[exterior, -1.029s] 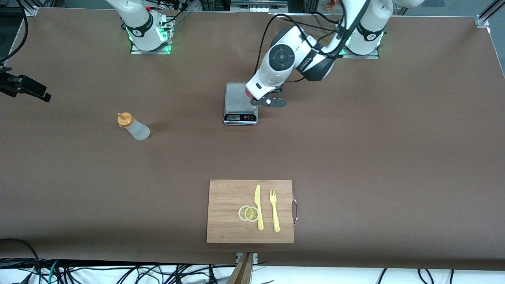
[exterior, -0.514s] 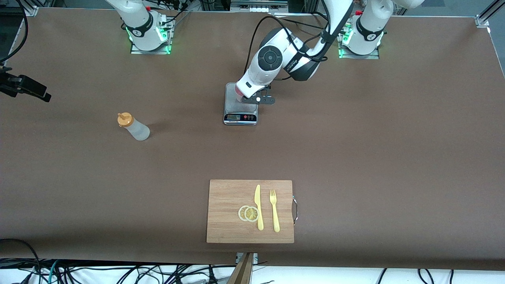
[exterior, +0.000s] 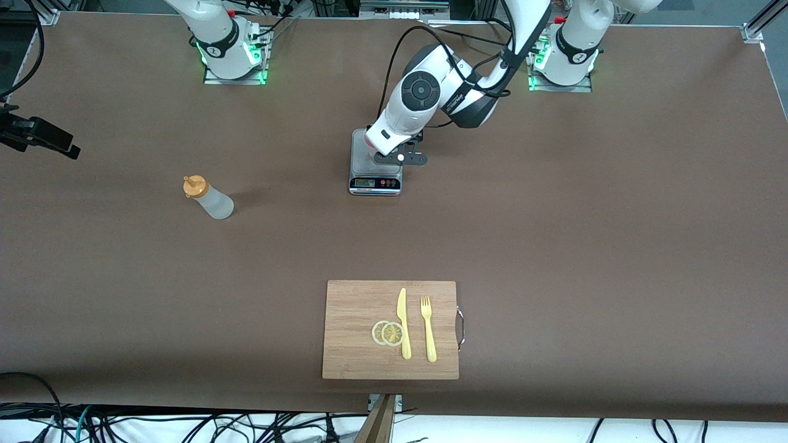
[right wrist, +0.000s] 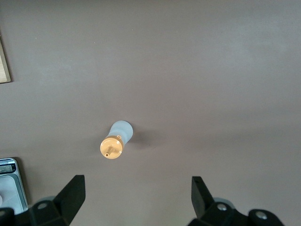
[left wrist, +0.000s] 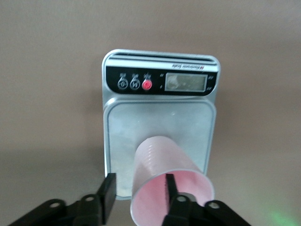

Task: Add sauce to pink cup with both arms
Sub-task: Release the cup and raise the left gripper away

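Note:
The pink cup (left wrist: 160, 160) stands on the plate of a kitchen scale (left wrist: 160, 122). My left gripper (left wrist: 140, 184) is down at its rim and open: one finger is inside the cup, the other outside with a gap to the wall. In the front view the left arm's hand (exterior: 394, 132) covers the cup except for a pink sliver (exterior: 369, 141). The sauce bottle (exterior: 209, 198) stands upright toward the right arm's end of the table. My right gripper (right wrist: 136, 190) hangs open high over the table near the sauce bottle (right wrist: 116, 141), holding nothing.
The scale (exterior: 374, 183) sits mid-table with its display toward the front camera. A wooden cutting board (exterior: 357, 332) near the front edge carries a yellow knife (exterior: 403, 323), a yellow fork (exterior: 428, 329) and two lemon slices (exterior: 388, 333).
The left arm carried the cup over the scale toward the right arm's end, then its fingers opened off the cup's wall. The sauce bottle has not moved.

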Robot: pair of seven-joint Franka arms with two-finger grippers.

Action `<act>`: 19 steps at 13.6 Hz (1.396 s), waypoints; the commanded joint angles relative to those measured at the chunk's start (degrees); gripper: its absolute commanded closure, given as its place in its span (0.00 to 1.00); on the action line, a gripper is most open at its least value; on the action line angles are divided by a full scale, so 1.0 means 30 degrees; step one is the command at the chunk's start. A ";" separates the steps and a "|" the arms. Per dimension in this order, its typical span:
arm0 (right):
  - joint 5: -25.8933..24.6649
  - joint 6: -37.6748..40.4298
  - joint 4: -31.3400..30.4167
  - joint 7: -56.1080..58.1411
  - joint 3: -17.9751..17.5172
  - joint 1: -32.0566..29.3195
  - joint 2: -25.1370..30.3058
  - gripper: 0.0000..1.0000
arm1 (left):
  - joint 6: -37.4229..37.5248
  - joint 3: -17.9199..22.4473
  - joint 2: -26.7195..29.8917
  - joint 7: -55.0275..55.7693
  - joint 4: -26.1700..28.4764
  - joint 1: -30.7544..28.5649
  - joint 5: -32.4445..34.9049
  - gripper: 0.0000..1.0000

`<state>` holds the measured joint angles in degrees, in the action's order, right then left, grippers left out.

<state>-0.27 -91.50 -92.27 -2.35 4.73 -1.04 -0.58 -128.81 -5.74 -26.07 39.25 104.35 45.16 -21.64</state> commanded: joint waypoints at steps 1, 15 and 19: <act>0.0267 0.0091 -0.0005 -0.0271 -0.0053 -0.0036 0.0106 0.00 | 0.2671 0.0971 0.0748 -0.0074 -0.1496 -0.0228 -0.0461 0.00; 0.3921 0.0354 -0.1057 1.4591 -0.0053 -0.1906 -0.2762 0.00 | 1.4013 0.4874 0.6785 -0.8976 -0.5278 -0.9009 0.3640 0.00; 0.8870 0.0413 -0.2813 2.5069 0.0035 -0.4454 -0.4459 0.00 | 1.5923 0.3970 0.7400 -1.0882 -0.5662 -1.1707 0.4252 0.00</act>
<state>20.84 -90.85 -98.46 58.96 5.06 -11.19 -12.16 -83.29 9.18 -4.56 9.35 88.26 13.55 -11.26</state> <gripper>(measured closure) 0.000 0.000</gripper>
